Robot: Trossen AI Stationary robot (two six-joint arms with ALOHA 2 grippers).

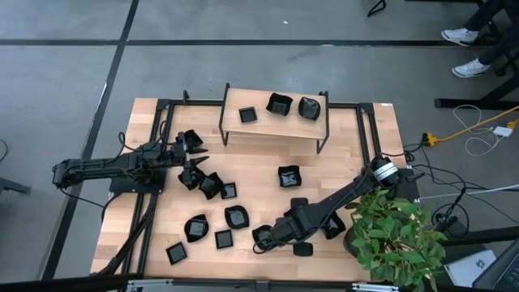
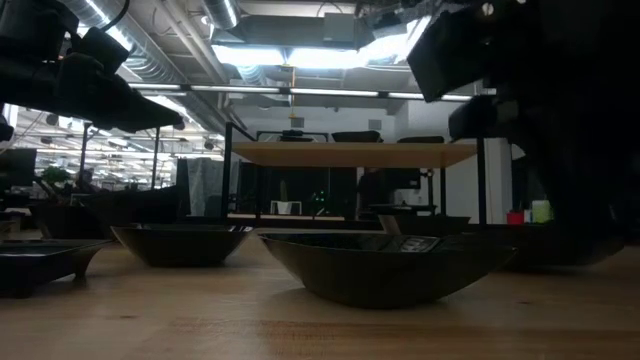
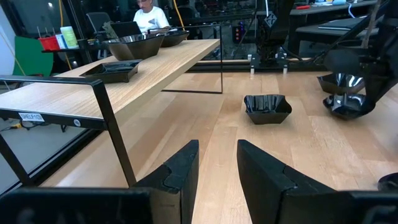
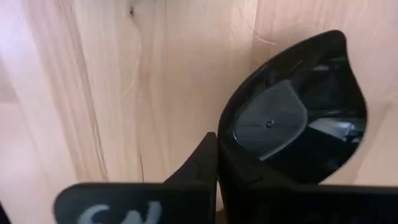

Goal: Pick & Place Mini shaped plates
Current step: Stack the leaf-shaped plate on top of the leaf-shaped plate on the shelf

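Seen nearest, at the front edge of the wooden table [image 1: 268,195]: the right gripper [image 1: 261,238], low over the boards, fingers [image 4: 199,165] clenched on the rim of a leaf-shaped plate [image 4: 298,124] with a greyish centre, that plate lying on the wood just at the fingertips; around it along the front, more mini shaped plates, among them a square one [image 1: 176,252] near the front left corner, another square one [image 1: 224,239] beside a rounded one [image 1: 196,228], and a rounded one [image 1: 237,216] a little farther in; at the front right corner, a green plant [image 1: 395,235] over the right arm's base. Found farther in, at mid-table: a wavy-edged plate [image 1: 289,177] alone on bare wood, well apart from the others; to its left a small cluster [image 1: 212,186] of dark plates, touching or overlapping, shapes hard to separate; just beside that cluster the left gripper [image 1: 193,151], raised over the table, fingers [image 3: 180,171] parted with a clear gap and holding nothing. Noted farthest, at the back of the table: a low wooden shelf [image 1: 274,123] on a black frame, carrying three plates, a flat square one [image 1: 248,115] on the left, a deeper square one [image 1: 279,105] and a rounded one [image 1: 309,108] just beside each other on the right. Beyond the table, in the left wrist view, a person [image 3: 149,14] in a white top, seated far off.
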